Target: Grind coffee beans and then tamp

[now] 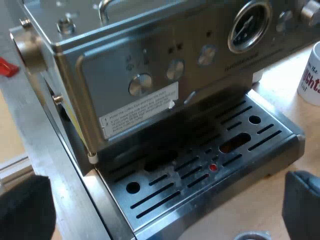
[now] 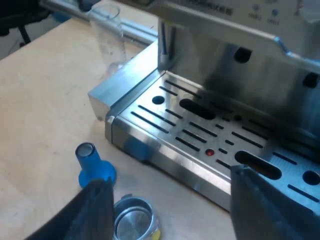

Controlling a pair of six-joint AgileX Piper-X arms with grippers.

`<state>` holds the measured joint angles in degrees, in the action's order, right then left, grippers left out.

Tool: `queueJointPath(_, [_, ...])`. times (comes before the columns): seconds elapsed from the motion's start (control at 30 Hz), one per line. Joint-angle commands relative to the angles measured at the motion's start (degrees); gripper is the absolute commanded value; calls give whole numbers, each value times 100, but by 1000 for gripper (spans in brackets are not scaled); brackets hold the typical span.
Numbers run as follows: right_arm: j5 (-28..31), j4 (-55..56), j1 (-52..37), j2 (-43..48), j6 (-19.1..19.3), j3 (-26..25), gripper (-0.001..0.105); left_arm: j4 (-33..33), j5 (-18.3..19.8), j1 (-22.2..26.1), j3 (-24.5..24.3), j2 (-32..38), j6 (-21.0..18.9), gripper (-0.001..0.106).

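Our left jaws stand wide apart and empty above the front edge of the espresso machine's [image 1: 150, 65] drip tray [image 1: 220, 207], with a mug [image 1: 311, 75] beside it. Our right jaws, also spread and empty, straddle the metal holder [image 2: 132, 220] on the tabletop [image 2: 45, 100]. The blue tamper [image 2: 93, 167] stands just beside the holder, near the tray's edge.

One espresso machine [image 1: 150, 100], one blue tamper [image 2: 94, 167], one metal holder [image 2: 132, 221], one mug [image 1: 311, 75]

The pale worktop [image 2: 45, 100] carries the machine [image 2: 200, 145]. A blue tamper [image 2: 93, 167] and the metal holder [image 2: 132, 221] sit close together near its tray [image 2: 165, 150]; a mug [image 1: 311, 75] stands beside it.
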<state>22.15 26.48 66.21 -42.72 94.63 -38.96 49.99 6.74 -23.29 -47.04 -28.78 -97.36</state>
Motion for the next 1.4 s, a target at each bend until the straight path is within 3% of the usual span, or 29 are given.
queueJointPath(0.03, [-363,-7,-296,95,73,-79,54,38,-53,-2,-529,12,-22,93])
queueJointPath(0.07, [-396,-7,-339,102,73,-79,54,35,-53,-2,-533,12,-22,93])
queueJointPath(0.1, [-925,-7,-1230,257,73,-85,54,-20,-113,-2,-536,-8,-22,93])
queueJointPath(0.13, [-1074,-7,-1507,309,73,-85,54,-7,-205,-2,-536,-41,-22,93])
queueJointPath(0.27, [-1492,68,-2186,465,29,-85,54,-20,-263,93,-536,-175,-37,93])
queueJointPath(0.33, [-1930,351,-2766,645,25,-85,54,-19,-247,383,-536,-294,-53,93])
queueJointPath(0.4, [-2020,471,-2943,699,25,-85,54,-19,-145,579,-536,-352,-53,93])
queueJointPath(0.43, [-2139,655,-3203,782,25,-85,54,2,191,865,-536,-400,-53,93])
queueJointPath(0.47, [-2253,880,-3498,874,60,-85,54,14,278,973,-536,-415,-53,93])
queueJointPath(0.53, [-2253,1214,-3978,1008,93,-85,54,109,591,1354,-536,-418,-53,93])
queueJointPath(0.6, [-2309,1443,-4278,1075,247,-85,54,179,580,1536,-536,-418,-70,93])
queueJointPath(0.93, [-2633,2363,-5657,1408,1146,-85,54,396,538,1616,-536,-418,-132,93])
queueJointPath(1.4, [-2883,2506,-6356,2073,1224,-85,54,564,538,1616,-507,89,-132,93])
